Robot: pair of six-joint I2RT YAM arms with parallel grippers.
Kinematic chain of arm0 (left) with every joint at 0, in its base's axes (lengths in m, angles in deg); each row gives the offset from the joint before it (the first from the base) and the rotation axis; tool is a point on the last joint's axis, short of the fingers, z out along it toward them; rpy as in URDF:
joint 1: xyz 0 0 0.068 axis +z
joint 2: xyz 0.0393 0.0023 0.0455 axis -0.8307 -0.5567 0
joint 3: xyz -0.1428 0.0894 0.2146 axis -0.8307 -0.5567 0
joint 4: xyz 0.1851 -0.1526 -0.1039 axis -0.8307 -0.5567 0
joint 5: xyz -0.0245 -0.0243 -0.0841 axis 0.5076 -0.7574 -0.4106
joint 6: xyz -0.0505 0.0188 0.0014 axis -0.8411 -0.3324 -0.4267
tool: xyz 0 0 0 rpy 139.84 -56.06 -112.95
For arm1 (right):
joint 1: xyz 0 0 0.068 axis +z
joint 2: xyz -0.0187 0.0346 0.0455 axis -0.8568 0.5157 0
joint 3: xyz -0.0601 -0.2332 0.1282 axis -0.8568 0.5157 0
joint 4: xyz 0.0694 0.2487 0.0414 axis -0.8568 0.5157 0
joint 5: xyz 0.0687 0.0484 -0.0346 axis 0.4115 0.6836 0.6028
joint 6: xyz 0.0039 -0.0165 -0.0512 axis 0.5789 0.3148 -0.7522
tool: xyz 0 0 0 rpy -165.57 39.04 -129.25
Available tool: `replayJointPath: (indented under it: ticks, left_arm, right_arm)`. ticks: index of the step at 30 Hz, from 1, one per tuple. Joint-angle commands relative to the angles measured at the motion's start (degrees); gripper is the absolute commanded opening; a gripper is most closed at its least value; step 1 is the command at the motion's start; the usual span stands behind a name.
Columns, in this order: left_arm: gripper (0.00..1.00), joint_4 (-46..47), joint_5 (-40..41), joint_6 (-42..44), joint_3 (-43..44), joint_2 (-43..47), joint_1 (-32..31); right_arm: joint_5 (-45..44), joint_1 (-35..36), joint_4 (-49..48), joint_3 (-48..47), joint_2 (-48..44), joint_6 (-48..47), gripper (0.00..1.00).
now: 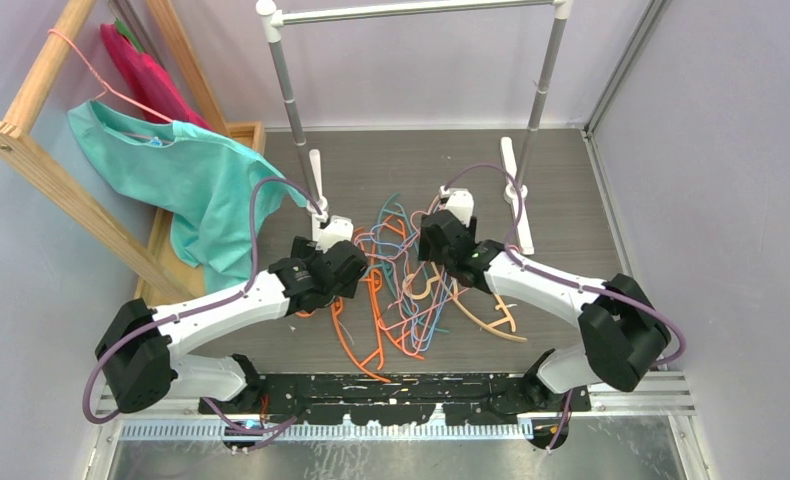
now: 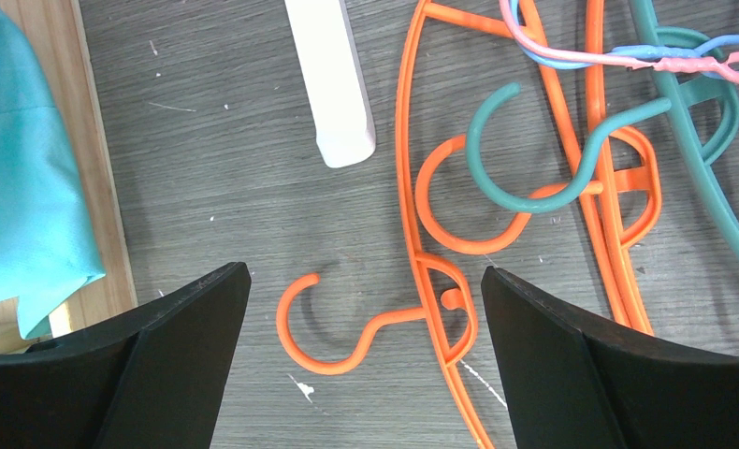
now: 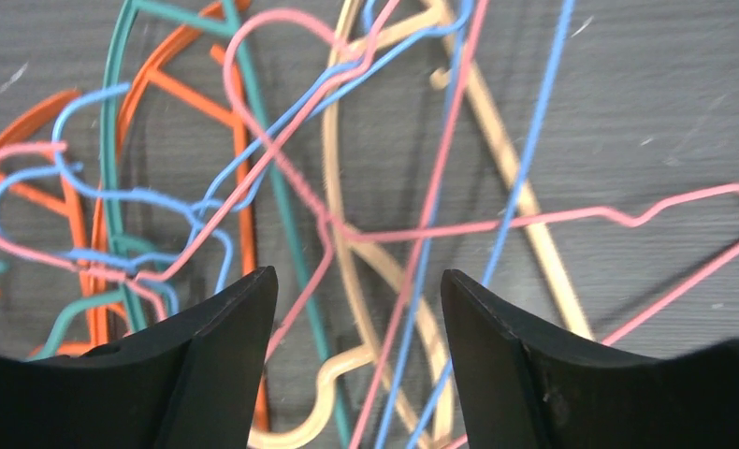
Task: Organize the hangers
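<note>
- Grey bench [image 1: 571, 180], seen from above.
- White rack [image 1: 411, 12] stands at its far side.
- Teal shirt [image 1: 186, 175] hangs on a wooden frame [image 1: 61, 192] at the left.
- Hangers [image 1: 411, 290] in orange, teal, pink, blue and tan lie tangled mid-bench, between the two arms.
- Left pincer [image 2: 364, 281]: fingers apart, holding nothing, above an orange hook [image 2: 282, 327].
- Right pincer [image 3: 358, 281]: fingers apart, holding nothing, above crossed pink and blue wires.

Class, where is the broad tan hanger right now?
Top view: the tan hanger lies on the table at the right edge of the hanger pile, beside the right arm.
</note>
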Motion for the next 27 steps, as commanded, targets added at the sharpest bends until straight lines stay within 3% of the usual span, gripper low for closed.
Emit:
replayJointPath:
  ticks: [1,6,18,25,27]
  left_arm:
    - [0.98,0.8,0.7,-1.0,-0.5,2.4,0.0]
    - [0.98,0.6,1.2,-1.2,-1.0,1.7,-0.1]
    - [0.98,0.6,0.6,-1.8,-2.6,1.9,-0.1]
    - [0.98,0.3,0.3,-2.3,-2.9,1.6,-0.1]
    - [0.98,0.2,0.3,-2.3,-2.8,1.5,-0.1]
  right_arm:
    - [2.5,3.6,-2.8,0.9,1.9,6.8,0.68]
    - [4.8,5.8,-4.3,0.5,4.9,9.6,0.63]
    - [0.6,7.2,-5.8,1.0,8.2,14.5,0.58]
    - [0.1,7.3,-7.3,1.6,10.4,14.9,0.45]
    - [-0.3,7.2,-7.8,2.2,10.4,14.8,0.37]
